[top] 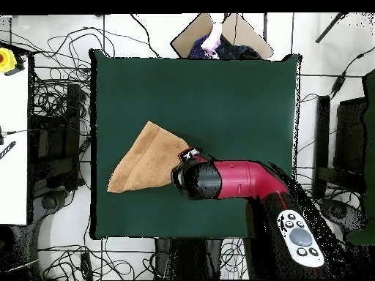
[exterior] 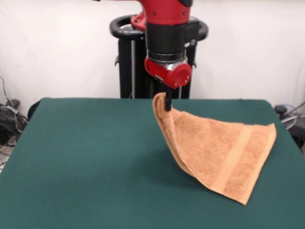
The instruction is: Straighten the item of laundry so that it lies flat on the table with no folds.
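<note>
Green felt fills the near edge of my front view, where the tabletop (exterior: 86, 167) lies bare up to the lowest corner of the towel (exterior: 224, 152). I see that peach terry cloth hanging like a tent: one corner is lifted off the tabletop and pinched in my gripper (exterior: 167, 102), whose dark fingers are pressed together on the cloth just under the red wrist of the arm (exterior: 167, 28). From that raised corner the towel slopes down to the picture's right, its lower edge resting on the felt. A paler woven band runs across the cloth near the far right edge. The left edge is doubled, with a fold running down from the gripper to the tabletop. Behind the arm stands the black pedestal (exterior: 125, 57).

From overhead, I see the towel (top: 146, 161) as a rough triangle on the left half of the tabletop (top: 234, 95), its broad end near the left border and its narrow end running under the arm's head. The gripper (top: 192, 156) shows there only as a small piece at the tip of the red arm (top: 234, 181), touching the cloth. Cables (top: 58, 73) lie tangled on the floor around the tabletop.
</note>
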Tool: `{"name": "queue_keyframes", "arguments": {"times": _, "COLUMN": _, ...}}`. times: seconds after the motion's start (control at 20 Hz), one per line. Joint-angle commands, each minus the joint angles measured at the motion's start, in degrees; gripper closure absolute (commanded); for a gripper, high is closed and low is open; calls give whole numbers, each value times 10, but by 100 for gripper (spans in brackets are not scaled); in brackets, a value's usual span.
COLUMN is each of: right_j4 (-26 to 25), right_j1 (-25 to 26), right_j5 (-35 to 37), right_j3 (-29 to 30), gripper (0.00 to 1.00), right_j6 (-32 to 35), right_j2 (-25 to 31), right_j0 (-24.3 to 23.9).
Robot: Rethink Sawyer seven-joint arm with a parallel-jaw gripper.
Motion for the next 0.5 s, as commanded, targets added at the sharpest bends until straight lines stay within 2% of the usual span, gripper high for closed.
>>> {"name": "queue_keyframes", "arguments": {"times": 0.05, "right_j4": -34, "right_j1": 4, "right_j5": 34, "right_j3": 2, "gripper": 100, "right_j6": -149, "right_j2": 75, "right_j0": -33}}
{"name": "queue_keyframes", "arguments": {"times": 0.3, "right_j4": -61, "right_j1": 4, "right_j5": 24, "right_j3": -3, "gripper": 100, "right_j6": -155, "right_j2": 76, "right_j0": -30}}
{"name": "queue_keyframes", "arguments": {"times": 0.35, "right_j4": -65, "right_j1": 2, "right_j5": 25, "right_j3": -3, "gripper": 0, "right_j6": -156, "right_j2": 76, "right_j0": -28}}
{"name": "queue_keyframes", "arguments": {"times": 0.5, "right_j4": -72, "right_j1": 1, "right_j5": 31, "right_j3": -5, "gripper": 0, "right_j6": -161, "right_j2": 74, "right_j0": -22}}
